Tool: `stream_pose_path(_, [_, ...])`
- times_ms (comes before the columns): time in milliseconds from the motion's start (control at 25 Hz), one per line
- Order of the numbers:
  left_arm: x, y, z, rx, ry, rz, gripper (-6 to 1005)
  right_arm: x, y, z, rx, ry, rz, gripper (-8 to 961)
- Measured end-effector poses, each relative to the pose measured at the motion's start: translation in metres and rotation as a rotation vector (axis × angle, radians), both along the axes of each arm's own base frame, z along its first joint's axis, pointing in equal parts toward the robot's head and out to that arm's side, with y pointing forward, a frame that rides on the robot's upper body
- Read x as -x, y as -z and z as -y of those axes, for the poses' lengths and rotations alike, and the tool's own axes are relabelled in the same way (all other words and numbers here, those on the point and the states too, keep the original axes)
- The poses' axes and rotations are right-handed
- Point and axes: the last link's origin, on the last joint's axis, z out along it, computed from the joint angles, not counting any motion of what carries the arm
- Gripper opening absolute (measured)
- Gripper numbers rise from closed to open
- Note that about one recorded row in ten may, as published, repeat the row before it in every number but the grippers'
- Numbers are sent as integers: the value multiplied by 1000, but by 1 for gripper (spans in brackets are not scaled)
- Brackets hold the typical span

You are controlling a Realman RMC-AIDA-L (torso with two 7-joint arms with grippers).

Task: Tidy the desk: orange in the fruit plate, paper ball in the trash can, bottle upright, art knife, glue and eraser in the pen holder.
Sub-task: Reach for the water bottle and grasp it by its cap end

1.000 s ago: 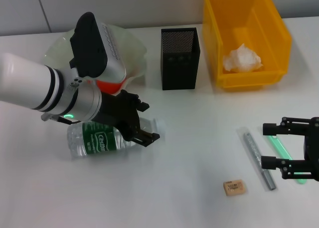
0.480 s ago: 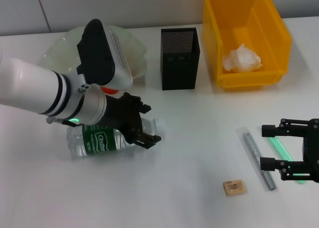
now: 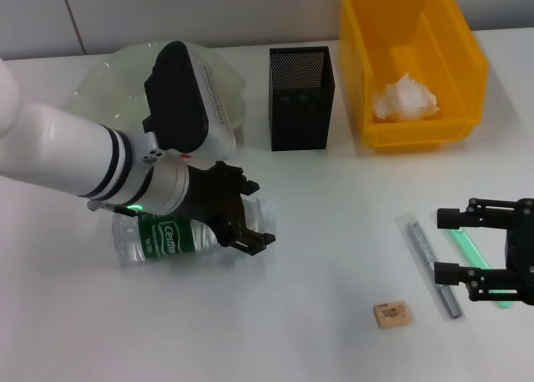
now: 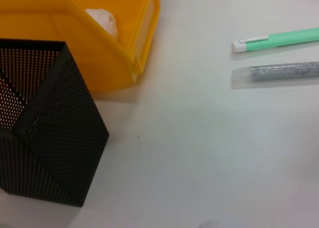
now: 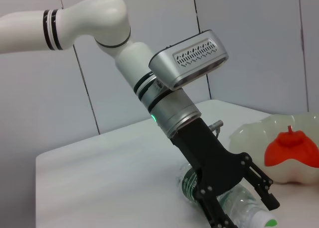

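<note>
The bottle [image 3: 163, 237] lies on its side at front left, cap end to the right. My left gripper [image 3: 250, 215] hangs open over its neck, one finger on each side; the right wrist view shows this gripper [image 5: 244, 198] astride the bottle [image 5: 239, 210]. The orange [image 5: 291, 148] rests in the fruit plate [image 5: 259, 133], mostly behind my arm in the head view. The paper ball [image 3: 405, 98] sits in the trash can [image 3: 467, 65]. The pen holder [image 3: 301, 98] stands upright. My right gripper [image 3: 446, 244] is open at the right, by the green glue [image 3: 476, 261], grey art knife [image 3: 432, 265] and eraser [image 3: 392, 314].
The fruit plate [image 3: 100, 86] is at the back left, close behind my left arm. The left wrist view shows the pen holder [image 4: 45, 128], the trash can [image 4: 99, 39], the glue [image 4: 279, 39] and the art knife [image 4: 284, 71] on bare white table.
My left arm has shifted a little to the right and lower over the bottle, covering more of the orange. The right arm and the small items have not moved.
</note>
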Motion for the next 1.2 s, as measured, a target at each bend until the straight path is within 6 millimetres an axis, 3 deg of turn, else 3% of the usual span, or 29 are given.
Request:
stream_pose_path(680, [-2,2,0,-7,12,-1,714,0,1,-1,-2,4,0,730])
stream_pose_path(880, [-2,4,2,0,15,-6,544,0,0,-1,-3,3,0,729])
stream_pose_path(1200, [-2,5,2,-2,26,-13,494,0,1,-1,-3,3,-1,730])
